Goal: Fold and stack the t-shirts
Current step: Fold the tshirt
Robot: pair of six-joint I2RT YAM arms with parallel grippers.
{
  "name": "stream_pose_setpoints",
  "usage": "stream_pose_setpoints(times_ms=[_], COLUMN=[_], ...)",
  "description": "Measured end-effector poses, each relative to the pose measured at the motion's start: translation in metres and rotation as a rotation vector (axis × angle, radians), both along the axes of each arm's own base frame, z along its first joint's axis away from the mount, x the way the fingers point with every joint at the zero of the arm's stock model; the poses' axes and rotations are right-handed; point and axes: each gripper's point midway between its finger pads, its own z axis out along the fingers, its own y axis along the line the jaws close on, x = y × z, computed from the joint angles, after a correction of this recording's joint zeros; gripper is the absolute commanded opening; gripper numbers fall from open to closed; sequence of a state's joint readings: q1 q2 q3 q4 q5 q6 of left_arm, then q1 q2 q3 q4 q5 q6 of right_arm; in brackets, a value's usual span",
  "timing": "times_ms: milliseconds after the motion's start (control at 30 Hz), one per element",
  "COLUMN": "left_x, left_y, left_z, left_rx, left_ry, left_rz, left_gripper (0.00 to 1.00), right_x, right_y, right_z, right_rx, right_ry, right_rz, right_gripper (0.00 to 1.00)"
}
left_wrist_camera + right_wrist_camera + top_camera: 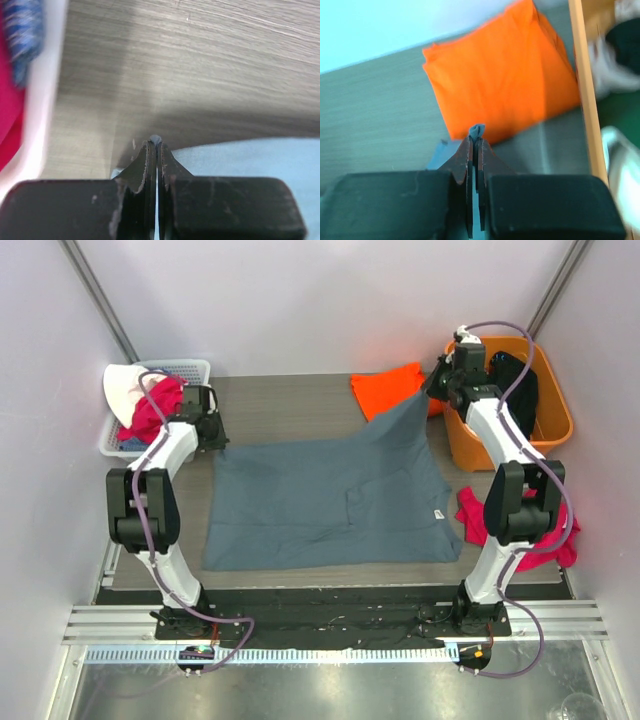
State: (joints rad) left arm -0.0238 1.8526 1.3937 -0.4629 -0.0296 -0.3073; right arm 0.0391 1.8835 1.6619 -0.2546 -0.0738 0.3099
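Two t-shirts — orange one [388,388] folded, blue-grey one [330,500] clamped by left hand [155,143] and right hand [475,136].

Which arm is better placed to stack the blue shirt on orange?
Probably right: the right gripper, shut on the blue-grey shirt, sits beside the folded orange shirt; the left gripper pinches its opposite corner.

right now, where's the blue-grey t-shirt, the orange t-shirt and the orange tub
blue-grey t-shirt [330,505], top external view, middle of the spread cloth
orange t-shirt [505,75], right wrist view, centre of its folded top face
orange tub [465,448], top external view, its near outer wall
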Motion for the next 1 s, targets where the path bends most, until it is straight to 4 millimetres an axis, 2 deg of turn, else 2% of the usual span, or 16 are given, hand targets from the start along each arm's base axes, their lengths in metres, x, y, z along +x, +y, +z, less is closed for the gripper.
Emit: stream_pose_setpoints(times_ms=[200,367,633,1000], left_x=[-0.026,-0.052,-0.090,-0.099], left_y=[0.003,0.005,0.006,0.008], left_z=[0.024,0.018,0.003,0.000], left_rx=[0.008,0.017,0.009,0.006], left_ry=[-0.035,-0.002,0.059,0.070], left_rz=[0.008,0.017,0.043,0.068], left_gripper=[0.00,0.00,0.00,0.00], right_x=[-0.055,-0.093,-0.150,-0.216], right_y=[-0.008,-0.012,-0.019,-0.025], right_z=[-0.040,-0.063,-0.056,-0.051], right_rx=[0.007,0.025,0.079,0.097], right_ry=[0.122,0.205,0.227,0.261], right_rz=[-0.050,-0.098,-0.191,-0.248], right_gripper=[0.01,0.01,0.01,0.01])
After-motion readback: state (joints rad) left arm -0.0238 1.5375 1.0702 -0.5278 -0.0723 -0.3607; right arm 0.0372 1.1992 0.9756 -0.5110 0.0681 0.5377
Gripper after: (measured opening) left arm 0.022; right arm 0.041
